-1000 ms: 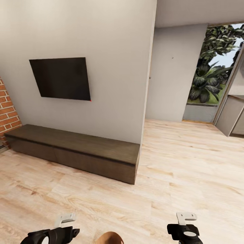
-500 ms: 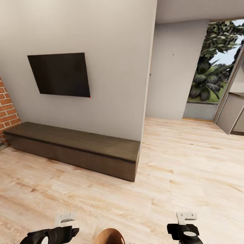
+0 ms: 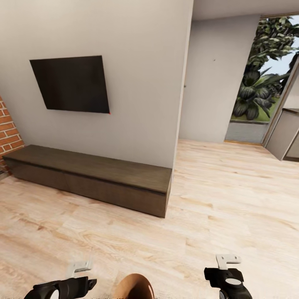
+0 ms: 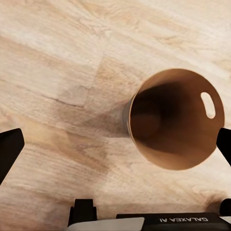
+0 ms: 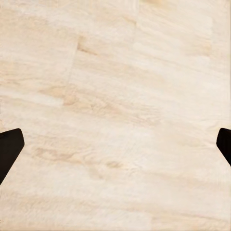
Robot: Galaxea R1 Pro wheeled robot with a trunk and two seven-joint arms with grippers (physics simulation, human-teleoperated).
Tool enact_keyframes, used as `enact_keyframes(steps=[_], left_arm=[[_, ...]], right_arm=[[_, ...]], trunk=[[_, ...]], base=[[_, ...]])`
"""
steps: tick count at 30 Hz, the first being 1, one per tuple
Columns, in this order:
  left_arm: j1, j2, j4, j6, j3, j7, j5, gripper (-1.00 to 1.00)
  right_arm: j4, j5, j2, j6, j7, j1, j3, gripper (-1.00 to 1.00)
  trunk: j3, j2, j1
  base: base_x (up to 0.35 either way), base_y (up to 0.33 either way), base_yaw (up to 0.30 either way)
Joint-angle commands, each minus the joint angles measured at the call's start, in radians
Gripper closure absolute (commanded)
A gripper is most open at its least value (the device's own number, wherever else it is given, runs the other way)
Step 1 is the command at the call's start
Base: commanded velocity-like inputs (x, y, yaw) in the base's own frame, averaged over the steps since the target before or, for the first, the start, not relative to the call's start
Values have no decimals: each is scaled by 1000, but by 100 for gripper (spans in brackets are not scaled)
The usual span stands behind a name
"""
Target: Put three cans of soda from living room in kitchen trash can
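We face the living room wall with its TV (image 3: 70, 84), the long dark bench (image 3: 93, 178) under it on the pale plank floor (image 3: 232, 199). Our left gripper (image 4: 115, 144) is spread wide and holds nothing; the right gripper (image 5: 115, 144) is equally wide apart over bare planks. The tash can (image 4: 175, 118) stands on the floor just below and between the left gripper's fingers, untouched (its dark inside looks empty), its oval hand-hole near the rim.
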Motion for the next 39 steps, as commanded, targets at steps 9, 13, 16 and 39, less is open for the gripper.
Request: enact_keyframes(steps=[9,13,16,39], left_arm=[[0,2,-1,0,0,0,0,-100],[0,1,-1,0,0,-1,0,-100],[0,1,0,0,0,-1,0,-100],[0,12,-39,-48,35,-4,-2,-100]], right_arm=[[-25,-2,1,49,1,0,16,-100],[-25,-3,0,51,1,0,27,-100],[-25,-2,0,51,1,0,27,-100],[-25,-3,4,53,-1,0,35,-100]], trunk=[[-43,-63,35],[-62,-91,50],[-76,-112,61],[-155,-259,142]], base=[[0,0,0],[0,0,0],[0,0,0],[0,0,0]])
